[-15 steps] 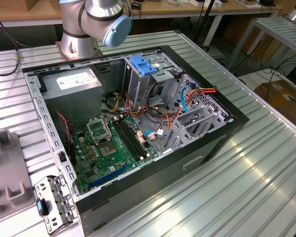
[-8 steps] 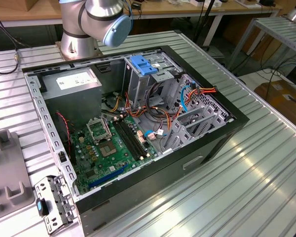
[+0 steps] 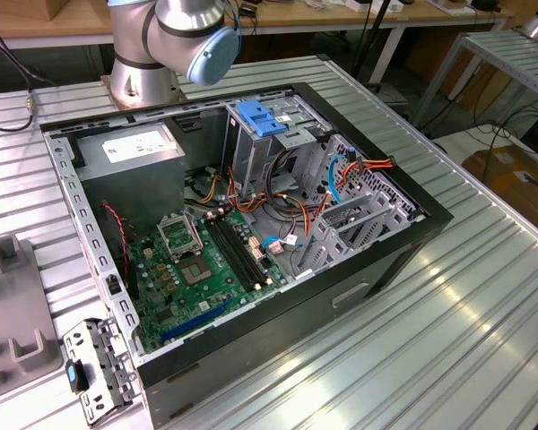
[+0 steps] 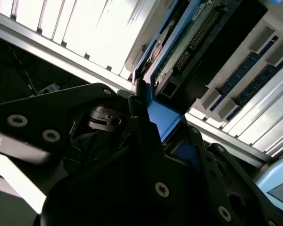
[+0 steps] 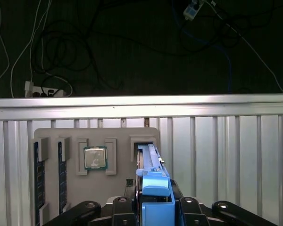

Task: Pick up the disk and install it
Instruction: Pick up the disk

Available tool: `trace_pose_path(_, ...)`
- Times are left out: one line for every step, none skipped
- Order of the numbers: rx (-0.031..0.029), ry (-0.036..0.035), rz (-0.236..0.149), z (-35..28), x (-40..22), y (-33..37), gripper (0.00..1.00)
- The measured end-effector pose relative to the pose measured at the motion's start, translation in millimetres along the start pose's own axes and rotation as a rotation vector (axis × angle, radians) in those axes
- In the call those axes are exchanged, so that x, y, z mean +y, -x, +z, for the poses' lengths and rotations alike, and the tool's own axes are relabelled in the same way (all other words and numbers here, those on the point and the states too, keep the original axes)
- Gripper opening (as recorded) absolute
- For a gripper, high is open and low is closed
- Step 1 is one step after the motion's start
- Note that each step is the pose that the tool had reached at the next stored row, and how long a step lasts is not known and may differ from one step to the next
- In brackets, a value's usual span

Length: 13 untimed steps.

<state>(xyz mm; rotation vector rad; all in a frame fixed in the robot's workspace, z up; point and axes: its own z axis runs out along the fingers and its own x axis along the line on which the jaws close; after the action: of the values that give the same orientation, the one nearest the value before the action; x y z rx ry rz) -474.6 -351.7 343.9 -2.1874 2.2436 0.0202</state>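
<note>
Blue-railed disk, on edge, upright in gripper above grey tray, PCB side exposed.

No text can be read anywhere in the scene. The white sticker on the grey power-supply box carries print too small to make out, as does the processor chip in the first wrist view.

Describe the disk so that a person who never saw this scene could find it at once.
On the ribbed metal table lies a grey tray with shaped pockets. The disk is held on edge by the gripper above the pocket next to the square chip, on the side away from the two memory sticks. It alone carries light blue plastic rails.
</note>
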Motion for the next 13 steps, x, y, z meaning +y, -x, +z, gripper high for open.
trace_pose_path(0.0000,-0.0001,0.000,-1.7,0.0,0.0,0.37)
trace_pose_path(0.0000,-0.0001,0.000,-3.6,0.0,0.0,0.37)
trace_pose_path(0.0000,-0.0001,0.000,-5.0,0.0,0.1,0.37)
trace_pose_path(0.0000,-0.0001,0.000,-6.5,0.0,0.1,0.37)
trace_pose_path(0.0000,0.0000,0.000,-8.0,0.0,0.1,0.37)
trace_pose_path(0.0000,0.0000,0.000,-9.5,0.0,0.1,0.37)
trace_pose_path(0.0000,-0.0001,0.000,-11.1,0.1,0.2,0.37)
trace_pose_path(0.0000,-0.0001,0.000,-12.6,0.1,0.2,0.37)
trace_pose_path(0.0000,-0.0001,0.000,-14.2,0.1,0.2,0.37)
trace_pose_path(0.0000,-0.0001,0.000,-15.8,0.1,0.2,0.37)
trace_pose_path(0.0000,-0.0001,0.000,-17.3,0.1,0.2,0.37)
trace_pose_path(0.0000,-0.0001,0.000,-20.1,0.1,0.3,0.37)
trace_pose_path(0.0000,-0.0001,0.000,-22.3,0.1,0.3,0.37)
